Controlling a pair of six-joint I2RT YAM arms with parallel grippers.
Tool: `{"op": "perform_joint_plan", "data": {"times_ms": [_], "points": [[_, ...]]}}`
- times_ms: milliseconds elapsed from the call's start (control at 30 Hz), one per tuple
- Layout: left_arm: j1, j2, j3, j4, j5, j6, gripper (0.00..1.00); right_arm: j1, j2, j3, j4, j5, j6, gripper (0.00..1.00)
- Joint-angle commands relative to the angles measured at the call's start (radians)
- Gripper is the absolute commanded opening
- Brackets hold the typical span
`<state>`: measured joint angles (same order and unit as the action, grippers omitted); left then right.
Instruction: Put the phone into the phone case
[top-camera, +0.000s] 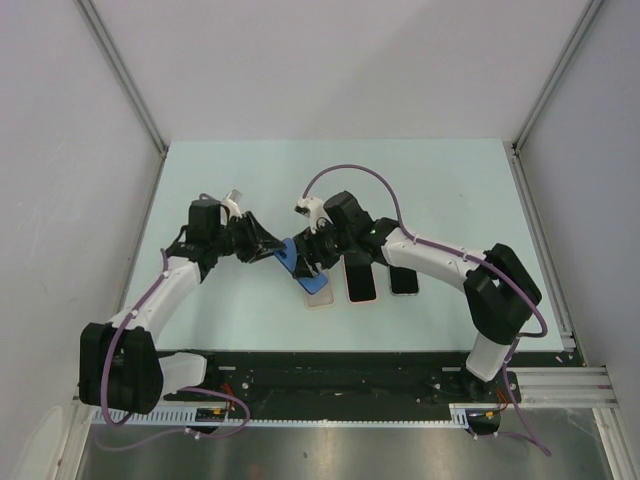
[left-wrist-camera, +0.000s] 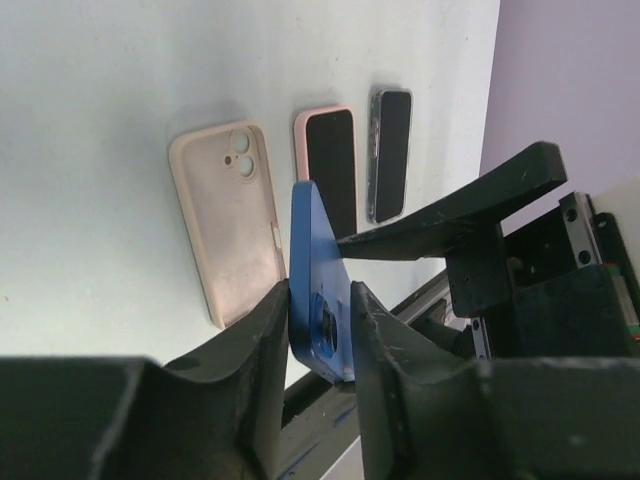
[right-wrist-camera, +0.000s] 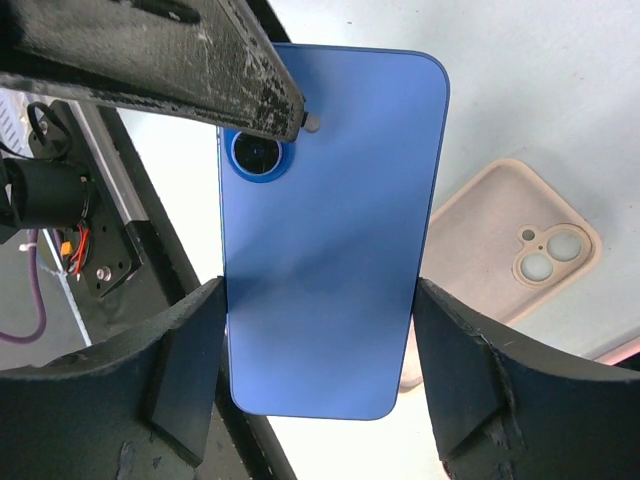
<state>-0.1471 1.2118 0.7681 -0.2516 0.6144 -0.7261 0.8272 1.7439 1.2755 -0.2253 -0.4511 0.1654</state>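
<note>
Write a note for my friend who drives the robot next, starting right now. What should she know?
Left gripper: looks pinched on the blue phone's flat sides, near its camera end.
Right gripper: clamped across the phone's long edges.
Blue phone: held in the air by both arms, not in any case.
Empty pink case: lies open side up on the table, next to a cased phone and a dark phone.
Done: phone picked up.
Left: line it up over the empty case and press it in.
</note>
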Motion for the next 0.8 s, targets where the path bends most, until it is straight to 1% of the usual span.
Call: {"op": "perform_joint_plan", "data": {"times_ms": [0,67,100,167,200,233,267,300,367,400,433,467,533,567,667,767], "points": [[0.007,-0.018,-0.033,0.052,0.068,-0.010,0.28,0.019,-0.067,0.013,0.046,0.078,0.005,0.43],[0.007,-0.027,-0.047,0.086,0.096,-0.024,0.22,0.027,-0.070,0.013,0.032,0.106,0.003,0.48],[0.007,-0.028,-0.059,0.097,0.106,-0.044,0.15,0.035,-0.075,0.013,0.027,0.136,0.002,0.50],[0.007,-0.018,-0.070,0.133,0.148,-0.067,0.10,0.044,-0.081,0.013,0.020,0.164,-0.003,0.54],[0.007,-0.014,-0.078,0.146,0.157,-0.088,0.04,0.050,-0.083,0.013,0.015,0.198,-0.006,0.60],[0.007,-0.006,-0.081,0.164,0.166,-0.098,0.01,0.065,-0.089,0.013,0.011,0.221,-0.007,0.63],[0.007,-0.005,-0.082,0.167,0.171,-0.105,0.00,0.075,-0.092,0.013,0.006,0.247,-0.007,0.67],[0.007,-0.003,-0.082,0.169,0.165,-0.110,0.00,0.081,-0.095,0.013,0.001,0.303,-0.007,0.74],[0.007,-0.009,-0.079,0.160,0.139,-0.110,0.00,0.113,-0.109,0.013,-0.019,0.374,-0.003,0.79],[0.009,-0.009,-0.073,0.152,0.128,-0.107,0.00,0.125,-0.113,0.013,-0.026,0.446,-0.004,0.81],[0.009,-0.011,-0.070,0.134,0.116,-0.104,0.00,0.153,-0.116,0.013,-0.035,0.491,-0.006,0.81],[0.009,-0.017,-0.067,0.126,0.102,-0.102,0.00,0.173,-0.122,0.013,-0.039,0.570,-0.010,0.81],[0.009,-0.021,-0.059,0.112,0.071,-0.105,0.00,0.207,-0.123,0.013,-0.036,0.641,-0.035,0.81],[0.009,-0.026,-0.056,0.106,0.065,-0.107,0.00,0.242,-0.121,0.013,-0.034,0.710,-0.046,0.82],[0.009,-0.028,-0.044,0.098,0.056,-0.116,0.00,0.289,-0.104,0.013,-0.020,0.800,-0.073,0.82],[0.009,-0.037,-0.038,0.095,0.048,-0.133,0.00,0.317,-0.084,0.013,-0.013,0.859,-0.090,0.79]]}}
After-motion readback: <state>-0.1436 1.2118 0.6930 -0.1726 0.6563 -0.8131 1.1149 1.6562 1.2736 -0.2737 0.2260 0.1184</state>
